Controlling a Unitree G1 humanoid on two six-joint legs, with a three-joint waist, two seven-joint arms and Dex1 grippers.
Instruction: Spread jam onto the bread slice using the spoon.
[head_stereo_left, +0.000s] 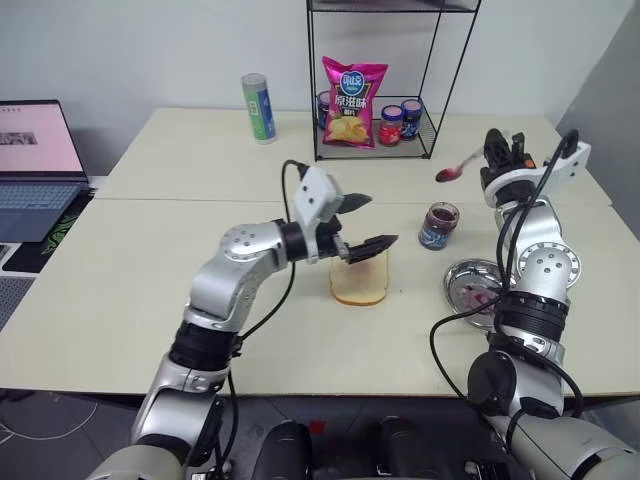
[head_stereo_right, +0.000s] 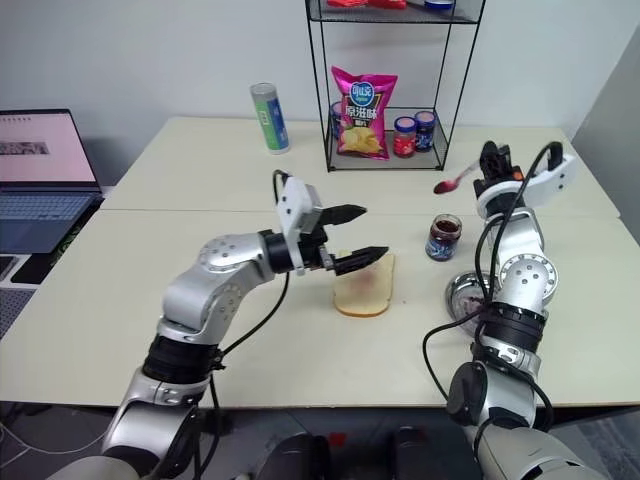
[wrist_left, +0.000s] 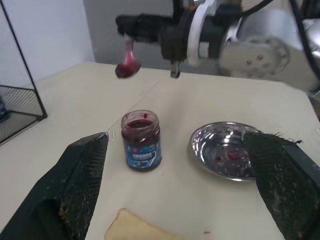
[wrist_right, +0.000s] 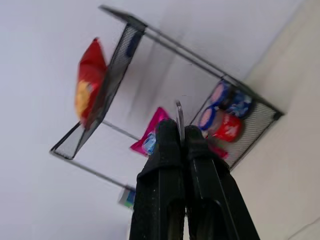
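Camera layout: head stereo pair and two wrist cameras.
From the head we look forward and down over the surface (head_stereo_left: 150, 300); both eyes share the wire rack (head_stereo_left: 385, 90) and jam jar (head_stereo_left: 438, 226). The left wrist view sits close above that jar (wrist_left: 141, 140), facing the steel plate (wrist_left: 225, 156); the right wrist view tilts upward toward the rack (wrist_right: 165, 85).

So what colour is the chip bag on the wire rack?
Bright pink chip bag, yellow chips printed on it; left eye view shows it best.

Dark purple-red jam (wrist_left: 141, 139), tan bread slice (head_stereo_left: 361, 283), pink crisp bag (head_stereo_left: 353, 102).
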